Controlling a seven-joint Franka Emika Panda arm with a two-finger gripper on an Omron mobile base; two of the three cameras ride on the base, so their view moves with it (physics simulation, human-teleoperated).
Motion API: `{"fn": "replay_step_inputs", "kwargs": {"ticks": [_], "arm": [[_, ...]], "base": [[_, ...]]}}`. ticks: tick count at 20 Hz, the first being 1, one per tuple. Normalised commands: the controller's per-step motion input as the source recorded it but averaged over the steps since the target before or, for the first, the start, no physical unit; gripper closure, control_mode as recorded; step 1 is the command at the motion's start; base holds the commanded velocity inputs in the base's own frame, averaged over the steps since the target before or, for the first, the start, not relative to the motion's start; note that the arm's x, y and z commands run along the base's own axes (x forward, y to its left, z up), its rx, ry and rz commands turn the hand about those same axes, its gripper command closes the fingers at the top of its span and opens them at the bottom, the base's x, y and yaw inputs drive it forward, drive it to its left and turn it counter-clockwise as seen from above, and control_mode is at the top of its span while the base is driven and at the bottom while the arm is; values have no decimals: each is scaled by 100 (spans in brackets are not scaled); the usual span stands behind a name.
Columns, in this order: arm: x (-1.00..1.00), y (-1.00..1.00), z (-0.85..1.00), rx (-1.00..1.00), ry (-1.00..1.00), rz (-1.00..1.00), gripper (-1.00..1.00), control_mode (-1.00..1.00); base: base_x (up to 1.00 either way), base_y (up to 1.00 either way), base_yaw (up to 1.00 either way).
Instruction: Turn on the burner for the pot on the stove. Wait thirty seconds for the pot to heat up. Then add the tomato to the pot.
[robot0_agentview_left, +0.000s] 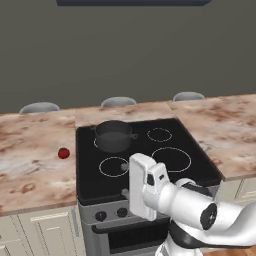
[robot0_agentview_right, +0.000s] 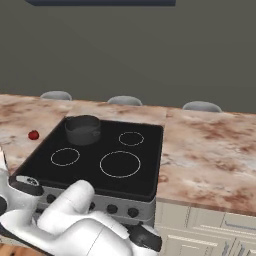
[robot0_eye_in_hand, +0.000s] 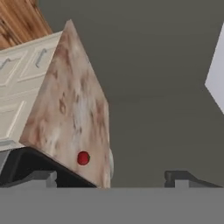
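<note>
The small dark grey pot (robot0_agentview_left: 113, 135) (robot0_agentview_right: 82, 129) stands on the back-left burner (robot0_agentview_left: 96, 144) of the stove (robot0_agentview_left: 145, 150) (robot0_agentview_right: 145, 167), hiding most of its white ring. The tomato (robot0_agentview_left: 63, 153) (robot0_agentview_right: 33, 135) (robot0_eye_in_hand: 83, 158), a small red ball, lies on the marble counter just left of the stove. My gripper (robot0_agentview_left: 125, 179) (robot0_eye_in_hand: 113, 179) hovers over the stove's front edge, above the knobs (robot0_agentview_left: 121, 212), and points left toward the tomato. Its fingers (robot0_eye_in_hand: 41, 177) are spread wide apart, open, with nothing between them.
Marble counter (robot0_agentview_left: 30, 150) (robot0_agentview_right: 210, 150) runs on both sides of the stove, with cream cabinet fronts (robot0_eye_in_hand: 22, 74) below. Three grey rounded stool backs (robot0_agentview_left: 118, 101) rise behind the counter's far edge. Three other white rings (robot0_agentview_left: 171, 159) mark the glass.
</note>
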Motion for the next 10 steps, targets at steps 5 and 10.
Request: {"fn": "replay_step_inputs", "kwargs": {"ticks": [5,10], "arm": [[7,29,95,0,24,0,-100,-100],[17,19,68,0,39,-7,-100,-100]], "base": [[0,0,0],[0,0,0]]}}
